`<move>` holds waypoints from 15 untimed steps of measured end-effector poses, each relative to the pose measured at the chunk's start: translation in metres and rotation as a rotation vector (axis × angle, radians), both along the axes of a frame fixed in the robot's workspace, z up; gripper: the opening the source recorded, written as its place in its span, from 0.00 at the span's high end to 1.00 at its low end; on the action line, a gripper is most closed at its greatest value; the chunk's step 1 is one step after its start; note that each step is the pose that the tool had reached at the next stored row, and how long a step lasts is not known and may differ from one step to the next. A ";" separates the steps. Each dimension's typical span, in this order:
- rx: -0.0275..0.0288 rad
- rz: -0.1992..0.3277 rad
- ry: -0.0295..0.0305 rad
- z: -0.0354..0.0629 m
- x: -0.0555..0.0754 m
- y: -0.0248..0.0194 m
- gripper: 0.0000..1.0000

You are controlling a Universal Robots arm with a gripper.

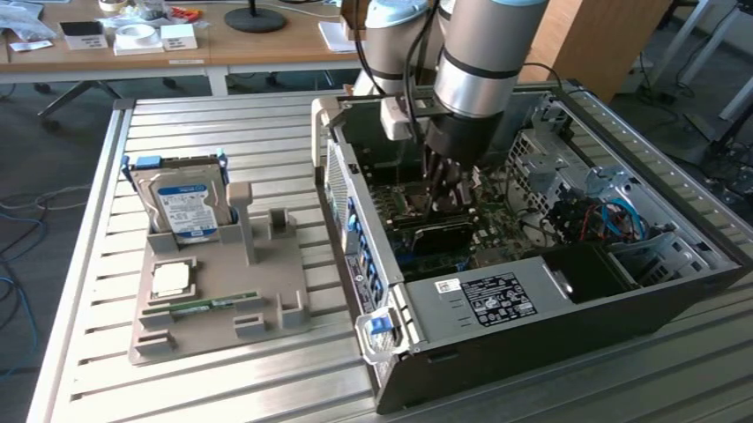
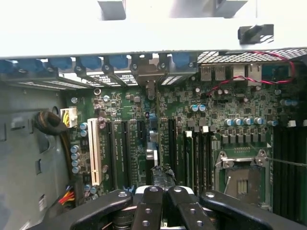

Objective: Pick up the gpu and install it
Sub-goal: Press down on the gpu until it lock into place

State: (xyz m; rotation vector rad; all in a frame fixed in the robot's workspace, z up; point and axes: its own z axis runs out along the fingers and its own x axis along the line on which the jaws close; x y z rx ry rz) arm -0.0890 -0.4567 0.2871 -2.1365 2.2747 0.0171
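Reaching down into the open black computer case (image 1: 612, 300), the arm's tool (image 1: 449, 187) hangs just above the green motherboard (image 2: 192, 124), its dark fingers (image 2: 148, 211) pressed together. In the wrist view those fingers meet over a narrow upright card edge standing in the slot area below them; whether they pinch it I cannot tell. In the exterior view the gpu's black boxy cooler (image 1: 438, 236) sits directly beneath the tool, low among the expansion slots. A white expansion slot (image 2: 94, 158) lies off to one side of the tool. Well away from the tool, outside the case on the slatted metal bench (image 1: 212, 388), a grey plastic fixture (image 1: 277, 291) carries a silver hard drive with a blue label (image 1: 186, 210) and a thin green memory stick (image 1: 212, 305).
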 end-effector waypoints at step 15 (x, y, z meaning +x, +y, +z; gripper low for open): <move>0.0001 0.000 0.0010 0.0373 0.008 0.0000 0.89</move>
